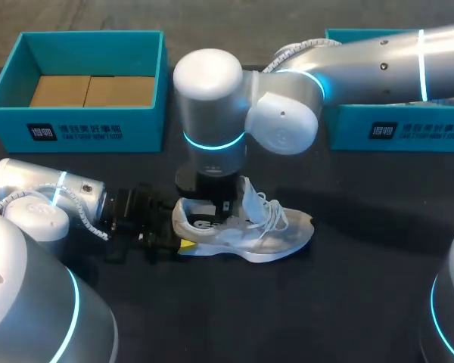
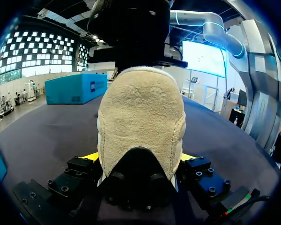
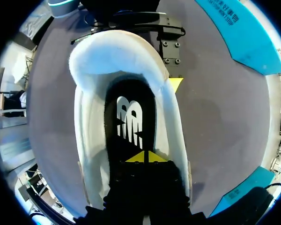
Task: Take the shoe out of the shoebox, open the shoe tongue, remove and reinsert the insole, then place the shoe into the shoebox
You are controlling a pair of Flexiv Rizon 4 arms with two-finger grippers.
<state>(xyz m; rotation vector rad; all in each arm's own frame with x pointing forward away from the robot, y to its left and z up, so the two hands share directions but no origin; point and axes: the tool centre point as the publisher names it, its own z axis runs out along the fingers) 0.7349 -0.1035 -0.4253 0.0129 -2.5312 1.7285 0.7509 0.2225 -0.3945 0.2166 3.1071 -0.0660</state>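
A white lace-up shoe (image 1: 265, 234) stands upright on the black table, toe pointing right, its tongue (image 1: 251, 198) pulled up. My left gripper (image 1: 183, 243) holds the heel from behind. In the left wrist view the tan suede heel (image 2: 140, 117) fills the gap, with a yellow tip pressed on each side of it (image 2: 139, 157). My right gripper (image 1: 223, 208) comes down from above into the shoe's mouth. In its wrist view the two yellow tips (image 3: 144, 157) are shut together just over the black insole (image 3: 131, 117) with a white logo. The left arm's yellow fingertip (image 3: 174, 84) shows against the heel.
An open teal shoebox (image 1: 83, 132) holding brown cardboard sits at the back left. A second teal box (image 1: 393, 128) lies at the back right, partly under my right arm. Bare black table stretches in front of the shoe and to its right.
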